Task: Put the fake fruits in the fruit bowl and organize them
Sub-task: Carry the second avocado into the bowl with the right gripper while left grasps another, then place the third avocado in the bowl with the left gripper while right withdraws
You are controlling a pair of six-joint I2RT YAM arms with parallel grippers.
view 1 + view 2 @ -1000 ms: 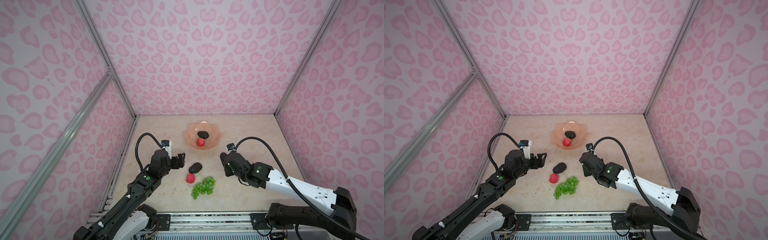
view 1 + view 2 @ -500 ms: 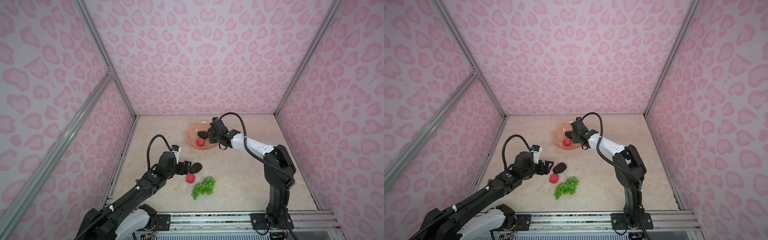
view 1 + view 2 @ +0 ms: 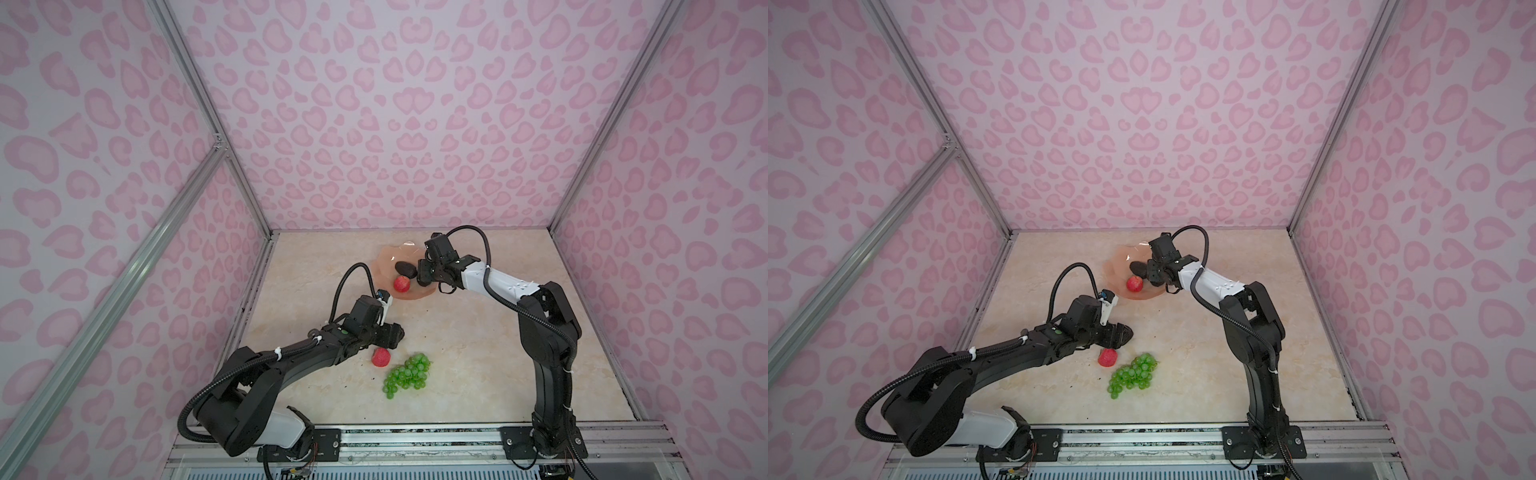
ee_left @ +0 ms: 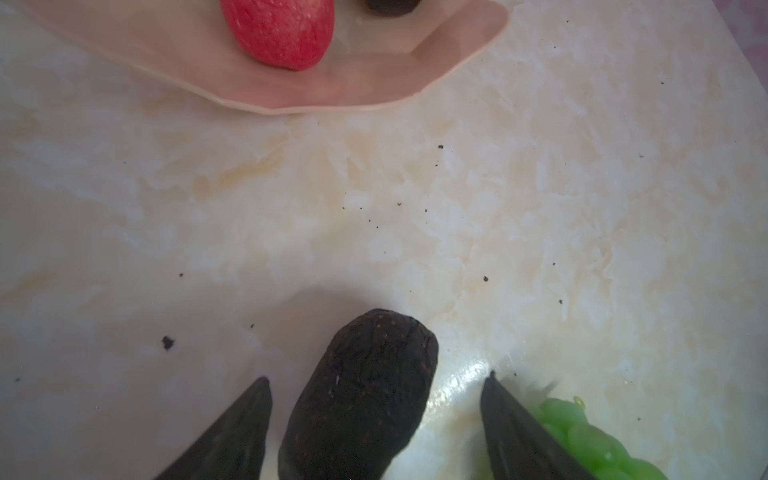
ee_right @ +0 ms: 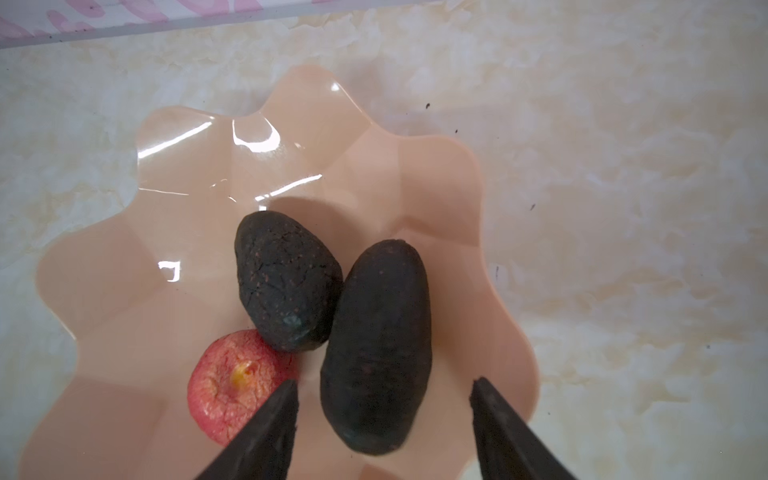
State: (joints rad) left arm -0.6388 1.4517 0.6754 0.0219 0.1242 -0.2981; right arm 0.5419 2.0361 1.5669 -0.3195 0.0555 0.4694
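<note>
Left end effector [image 4: 374,419] sits parted around the avocado [image 4: 361,395] lying lengthwise between its unclosed fingers on the surface [image 4: 415,208], with the fruit bowl [image 4: 374,83] straight ahead beyond its tips.

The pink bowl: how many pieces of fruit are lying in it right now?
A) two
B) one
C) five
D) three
D: the right wrist view shows the pink bowl holding two dark avocados and one red apple, touching one another.
</note>
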